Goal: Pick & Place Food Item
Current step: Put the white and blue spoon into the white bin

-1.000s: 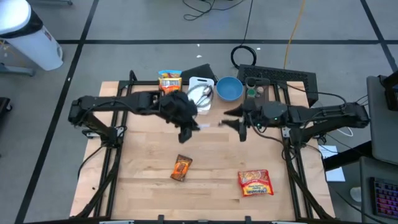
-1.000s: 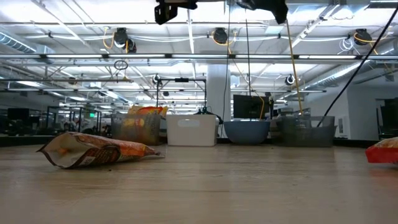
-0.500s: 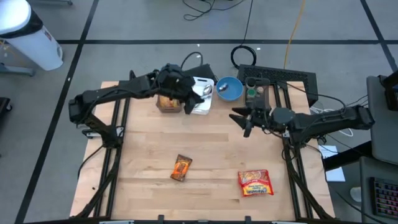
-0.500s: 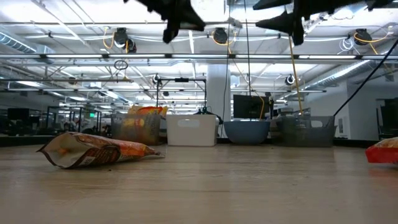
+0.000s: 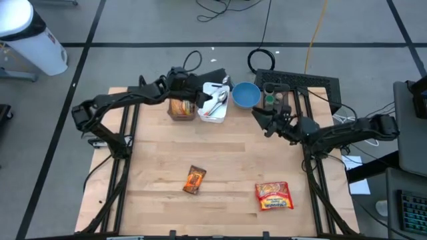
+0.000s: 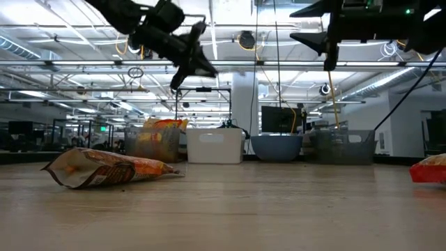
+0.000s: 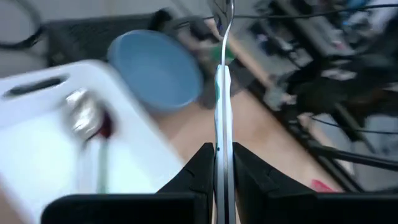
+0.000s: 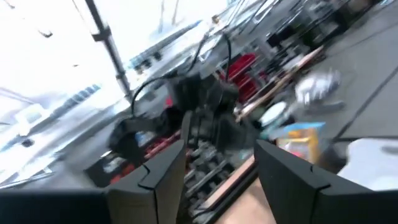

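An orange-brown food pouch [image 5: 194, 179] lies flat on the wooden table's near middle and shows at the left in the low view [image 6: 104, 168]. A red food packet [image 5: 274, 195] lies at the near right. A yellow snack bag [image 5: 181, 105] stands in a clear tub at the far edge. My left gripper [image 5: 200, 100] hangs over the white bin [image 5: 208, 115], shut on a thin utensil [image 7: 222, 81] with a white-and-green handle. My right gripper [image 5: 261, 117] stands open and empty near the blue bowl [image 5: 245, 96], high above the table [image 6: 317, 31]. My left gripper pinches the utensil's white-and-green handle [image 7: 222, 134] between its two fingers. The utensil runs along the fingers and sticks out forward past their tips, its metal head [image 7: 220, 9] foremost. It is lifted clear, above the white bin.
Spoons [image 5: 220, 100] lie in the white bin. A dark tray with small jars [image 5: 277, 93] stands at the far right. The table's middle between the pouch and the bin is bare wood [image 5: 220, 150].
My left gripper has gone from the table's middle toward the far edge, carrying the utensil, and has come down over the white bin. My right gripper has drawn back toward the table's right edge, sunk lower and tipped its fingers upward.
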Robot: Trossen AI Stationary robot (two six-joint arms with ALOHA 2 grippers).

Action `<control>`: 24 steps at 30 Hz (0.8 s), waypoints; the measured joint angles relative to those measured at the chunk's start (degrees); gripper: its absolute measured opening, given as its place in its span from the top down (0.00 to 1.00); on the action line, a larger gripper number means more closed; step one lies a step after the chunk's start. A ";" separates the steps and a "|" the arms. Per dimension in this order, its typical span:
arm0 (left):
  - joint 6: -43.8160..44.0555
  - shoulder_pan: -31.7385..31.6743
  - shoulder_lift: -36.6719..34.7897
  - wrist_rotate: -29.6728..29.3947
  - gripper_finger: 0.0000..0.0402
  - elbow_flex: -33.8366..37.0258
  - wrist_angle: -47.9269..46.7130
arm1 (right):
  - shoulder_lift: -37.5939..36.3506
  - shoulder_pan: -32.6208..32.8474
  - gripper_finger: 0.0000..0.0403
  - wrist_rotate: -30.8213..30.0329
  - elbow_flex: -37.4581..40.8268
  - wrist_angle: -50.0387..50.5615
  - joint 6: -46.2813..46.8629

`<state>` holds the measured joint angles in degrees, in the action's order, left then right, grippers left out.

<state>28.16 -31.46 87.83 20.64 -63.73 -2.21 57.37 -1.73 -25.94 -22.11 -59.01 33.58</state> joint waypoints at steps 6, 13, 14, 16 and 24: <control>0.89 -1.72 1.97 -2.13 0.91 2.24 -1.54 | 2.78 -1.38 0.55 -1.79 -3.97 2.89 -7.84; 0.56 -1.15 7.71 -2.97 0.91 2.28 -2.06 | 6.06 -3.21 0.55 -4.48 -10.20 11.63 -12.19; 0.90 -1.14 8.35 -3.02 0.91 2.29 -2.46 | 6.28 -3.51 0.55 -4.37 -10.70 12.20 -12.05; 0.96 -0.82 9.36 -4.07 0.91 2.30 -1.65 | 6.33 -3.85 0.55 -4.37 -11.12 12.56 -11.91; 2.66 0.56 9.31 -10.06 0.91 1.20 -0.76 | 6.12 -3.94 0.55 -4.26 -11.23 12.58 -12.88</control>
<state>30.82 -30.90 97.14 10.58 -62.53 -2.97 63.49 -5.67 -30.20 -33.34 -46.43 20.70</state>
